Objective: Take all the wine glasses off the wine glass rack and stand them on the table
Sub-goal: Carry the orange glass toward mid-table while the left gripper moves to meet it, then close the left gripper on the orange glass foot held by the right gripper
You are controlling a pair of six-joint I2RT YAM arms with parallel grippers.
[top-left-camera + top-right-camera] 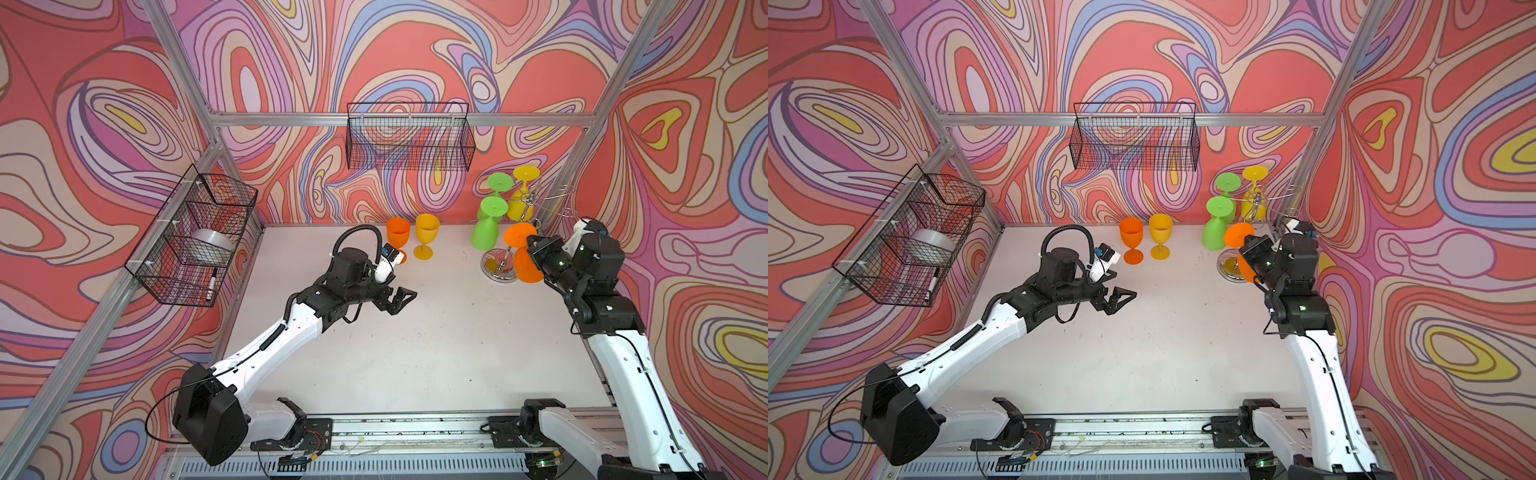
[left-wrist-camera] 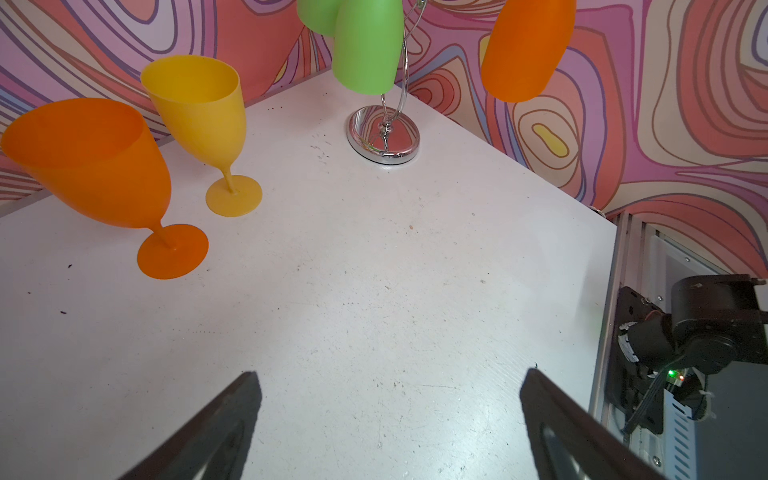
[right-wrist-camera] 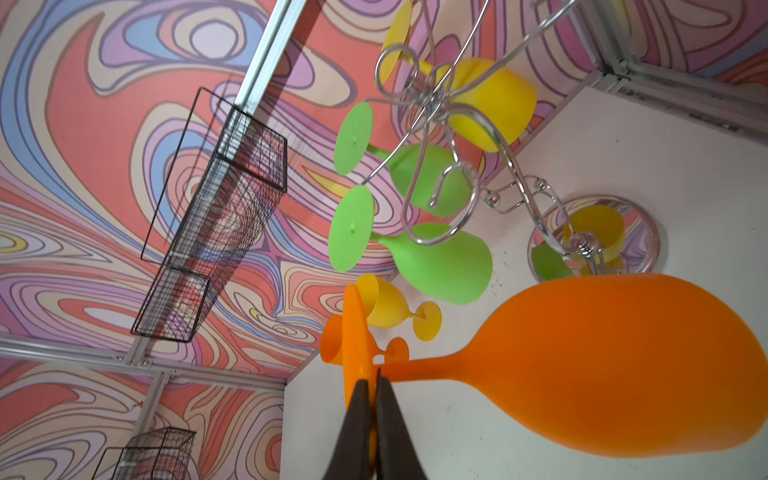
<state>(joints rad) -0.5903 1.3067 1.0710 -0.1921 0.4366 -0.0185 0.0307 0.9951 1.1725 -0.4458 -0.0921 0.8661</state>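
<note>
My right gripper [image 3: 372, 378] is shut on the flat foot of an orange wine glass [image 3: 602, 365], which it holds upside down above the table. In both top views this glass [image 1: 527, 268] hangs just in front of the chrome wine glass rack [image 1: 496, 272]. No wire arm shows around its stem. Two green glasses [image 1: 484, 235] and a yellow one [image 1: 521, 201] hang upside down on the rack's arms [image 3: 513, 168]. My left gripper [image 1: 401, 301] hovers over the middle of the table, open and empty, well left of the rack's base [image 2: 384, 137].
An orange glass [image 1: 398, 235] and a yellow glass [image 1: 427, 232] stand upright on the table near the back wall. A black wire basket [image 1: 409, 137] hangs on the back rail. Another [image 1: 199, 237] on the left holds a tape roll and a marker.
</note>
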